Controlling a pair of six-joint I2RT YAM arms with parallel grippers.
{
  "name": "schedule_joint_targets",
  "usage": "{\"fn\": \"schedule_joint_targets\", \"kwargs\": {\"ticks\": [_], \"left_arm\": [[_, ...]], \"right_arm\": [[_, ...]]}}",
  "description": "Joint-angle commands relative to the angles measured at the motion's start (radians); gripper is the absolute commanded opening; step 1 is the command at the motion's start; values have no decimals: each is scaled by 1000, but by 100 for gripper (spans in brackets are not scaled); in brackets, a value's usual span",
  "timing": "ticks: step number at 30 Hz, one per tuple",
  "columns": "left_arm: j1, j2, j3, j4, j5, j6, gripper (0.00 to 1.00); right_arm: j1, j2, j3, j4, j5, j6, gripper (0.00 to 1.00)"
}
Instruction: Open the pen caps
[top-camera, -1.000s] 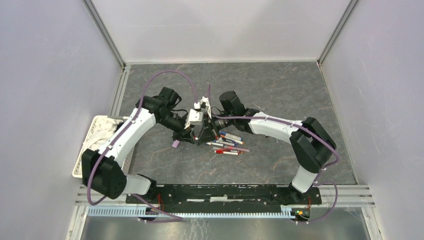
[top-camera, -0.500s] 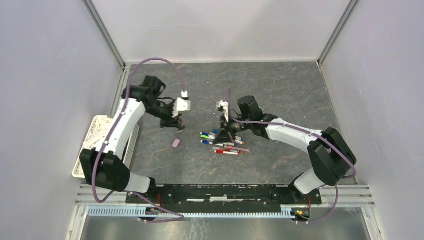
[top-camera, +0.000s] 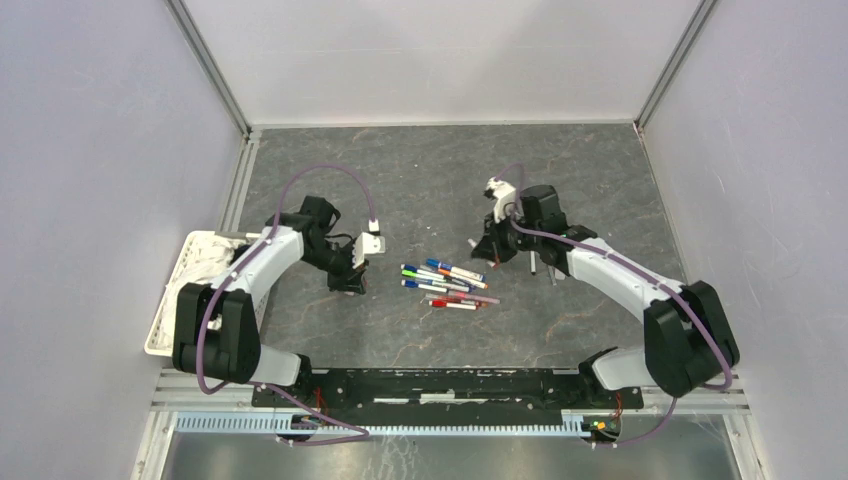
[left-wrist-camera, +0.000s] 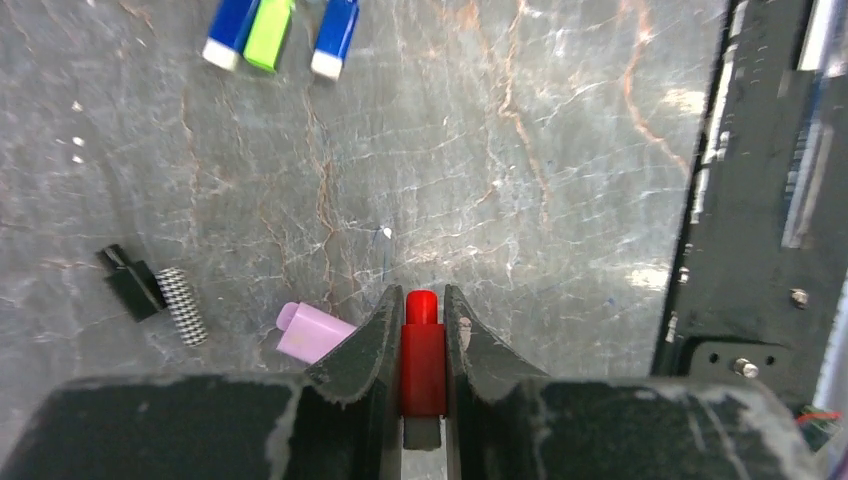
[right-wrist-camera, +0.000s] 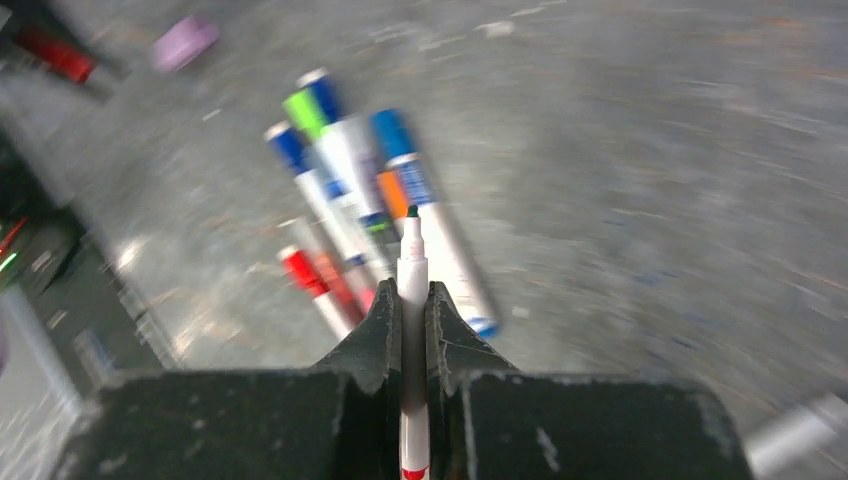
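Broadly, we have the dark marbled surface (top-camera: 400, 170), with the heap of thin capped marker pens (top-camera: 445, 285) lying midway towards its near edge. Their long axes run left to right, blue and green cap ends facing the left arm. Our right gripper (right-wrist-camera: 412, 300), seemingly the nearer to the heap, clamps an uncapped white-barrelled pen (right-wrist-camera: 412, 262). Our left gripper (left-wrist-camera: 424, 300), low towards the left edge, pinches a stubby red plastic cap (left-wrist-camera: 422, 350) just beside a loose lilac cap (left-wrist-camera: 312, 333).
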Motion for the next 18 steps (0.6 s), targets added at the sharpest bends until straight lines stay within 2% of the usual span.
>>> {"fn": "schedule_joint_targets", "kwargs": {"ticks": [1, 5, 8, 9, 15, 17, 18], "left_arm": [[-17, -28, -101, 317, -48, -161, 2], [-26, -9, -145, 442, -116, -226, 3], [-35, 21, -154, 480, -148, -257, 10], [-40, 33, -154, 482, -154, -258, 13], [-54, 46, -154, 458, -160, -266, 49], [-55, 37, -141, 427, -143, -260, 57], [-55, 33, -129, 413, -138, -260, 58]], "right_arm": [[-58, -86, -34, 14, 410, 75, 0], [-86, -130, -76, 20, 607, 102, 0], [-112, -131, -104, 31, 711, 108, 0], [-123, -126, -111, 35, 738, 110, 0], [-168, -73, -145, 62, 805, 113, 0], [-177, -65, -161, 76, 818, 115, 0], [-181, -59, -169, 82, 822, 115, 0]]}}
